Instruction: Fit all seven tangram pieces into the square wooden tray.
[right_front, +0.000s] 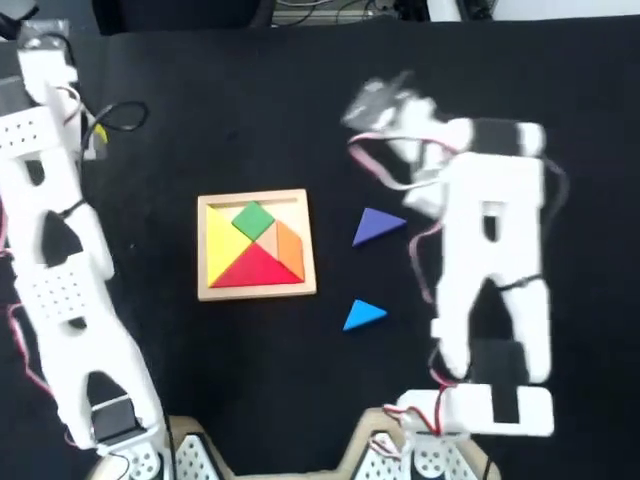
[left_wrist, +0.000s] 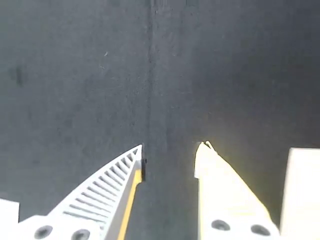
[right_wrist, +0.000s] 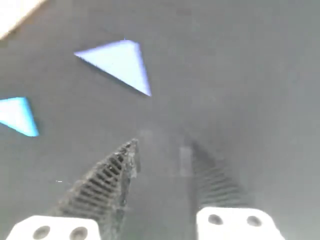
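The square wooden tray (right_front: 306, 288) lies left of centre and holds a yellow triangle (right_front: 219, 244), a green square (right_front: 253, 219), an orange piece (right_front: 289, 244) and a red triangle (right_front: 258, 269). A purple triangle (right_front: 377, 226) (right_wrist: 120, 62) and a blue triangle (right_front: 363, 315) (right_wrist: 18, 115) lie loose on the black cloth to the right of the tray. My right gripper (right_wrist: 157, 151) is open and empty, a short way from the purple triangle; it is blurred (right_front: 378, 100) in the high view. My left gripper (left_wrist: 172, 154) is open over bare cloth, far left of the tray.
The left arm (right_front: 60, 270) stretches along the table's left side and the right arm (right_front: 490, 250) stands to the right of the loose triangles. A pale corner of the tray (right_wrist: 15, 11) shows at the edge of the right wrist view. Black cloth covers the table.
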